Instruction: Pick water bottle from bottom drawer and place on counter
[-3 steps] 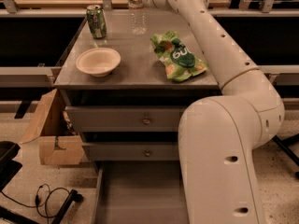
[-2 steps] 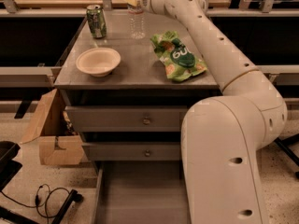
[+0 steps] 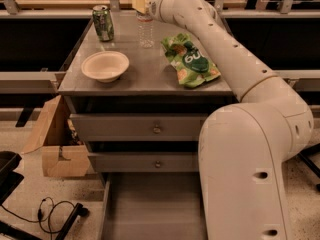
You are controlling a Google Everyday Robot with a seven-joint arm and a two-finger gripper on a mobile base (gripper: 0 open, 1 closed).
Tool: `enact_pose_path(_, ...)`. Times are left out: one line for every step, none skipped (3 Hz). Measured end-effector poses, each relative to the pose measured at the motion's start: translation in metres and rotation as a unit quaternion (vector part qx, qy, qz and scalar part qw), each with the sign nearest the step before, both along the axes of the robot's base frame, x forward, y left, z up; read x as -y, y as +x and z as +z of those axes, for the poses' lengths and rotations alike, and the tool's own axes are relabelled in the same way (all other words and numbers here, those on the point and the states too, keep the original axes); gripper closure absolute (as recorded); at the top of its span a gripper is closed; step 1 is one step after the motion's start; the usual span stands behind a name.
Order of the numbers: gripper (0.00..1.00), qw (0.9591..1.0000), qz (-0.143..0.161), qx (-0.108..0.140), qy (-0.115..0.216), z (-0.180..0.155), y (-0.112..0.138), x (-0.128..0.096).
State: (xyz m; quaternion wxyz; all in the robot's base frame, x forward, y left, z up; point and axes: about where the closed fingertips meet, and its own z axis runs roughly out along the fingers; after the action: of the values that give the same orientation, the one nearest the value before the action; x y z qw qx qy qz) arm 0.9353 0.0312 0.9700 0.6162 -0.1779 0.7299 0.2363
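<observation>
The water bottle (image 3: 145, 25), clear with a white cap, stands upright on the counter (image 3: 150, 71) near its back edge, right of the green soda can (image 3: 103, 23). My gripper (image 3: 141, 4) is at the bottle's neck, reaching in from the right on the long white arm (image 3: 225, 49). It grips the bottle. The bottom drawer (image 3: 150, 209) is pulled open at the front, and its visible grey floor is bare.
A pale bowl (image 3: 105, 65) and a green snack bag (image 3: 191, 60) lie on the counter. Two shallower drawers with knobs (image 3: 157, 129) are closed. A cardboard box (image 3: 57, 144) and cables (image 3: 52, 214) are on the floor at the left. My white base (image 3: 245, 174) fills the right.
The gripper has shifted slightly left and down with the bottle. The can, bowl and bag have stayed in place.
</observation>
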Motion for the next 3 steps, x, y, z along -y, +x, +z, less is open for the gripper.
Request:
enact_pose_path(1.00,1.0000,-0.005,-0.006,0.003,-0.0065,-0.0012,0.0009)
enact_pose_path(0.77,1.0000,-0.005,-0.008,0.003,-0.0080,-0.0014,0.0003)
enact_pose_path(0.54,1.0000,-0.005,-0.008,0.003,-0.0080,-0.0014,0.0003)
